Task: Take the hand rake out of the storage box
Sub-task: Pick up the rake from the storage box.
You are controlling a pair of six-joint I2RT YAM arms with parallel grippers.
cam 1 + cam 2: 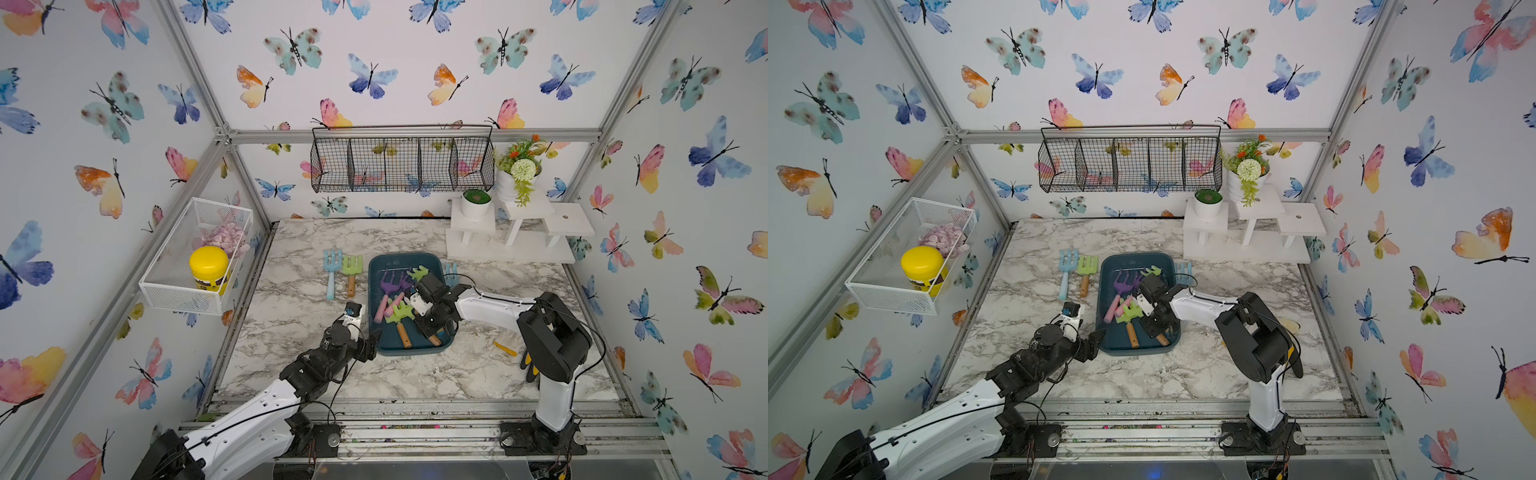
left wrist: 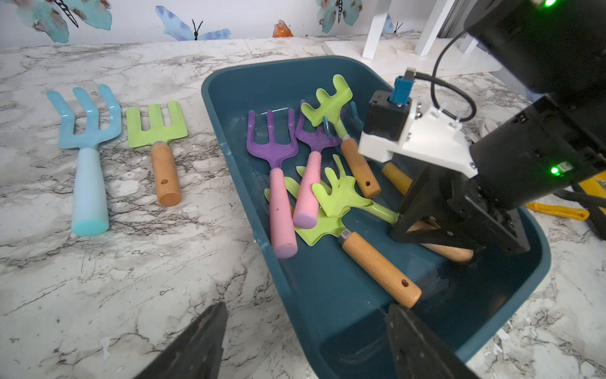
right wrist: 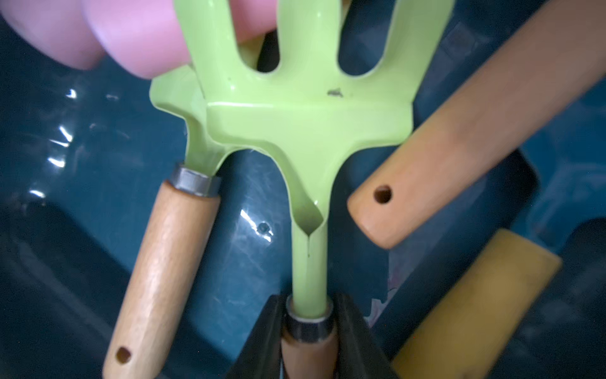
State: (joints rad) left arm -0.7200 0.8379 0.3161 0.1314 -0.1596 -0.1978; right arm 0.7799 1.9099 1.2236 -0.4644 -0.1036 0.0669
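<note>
Right gripper (image 3: 308, 316) is clamped on the green hand rake (image 3: 305, 124) at its metal collar, fingers pressed to either side. I note the rake is inside the storage box (image 2: 328, 295), head overlapping another green tool (image 2: 313, 234). Its wooden handle is mostly hidden behind the fingers, and the tine tips are cut off in the right wrist view. Left gripper (image 2: 306, 316) stands wide apart at the box's near corner; only 2 fingertips show.
</note>
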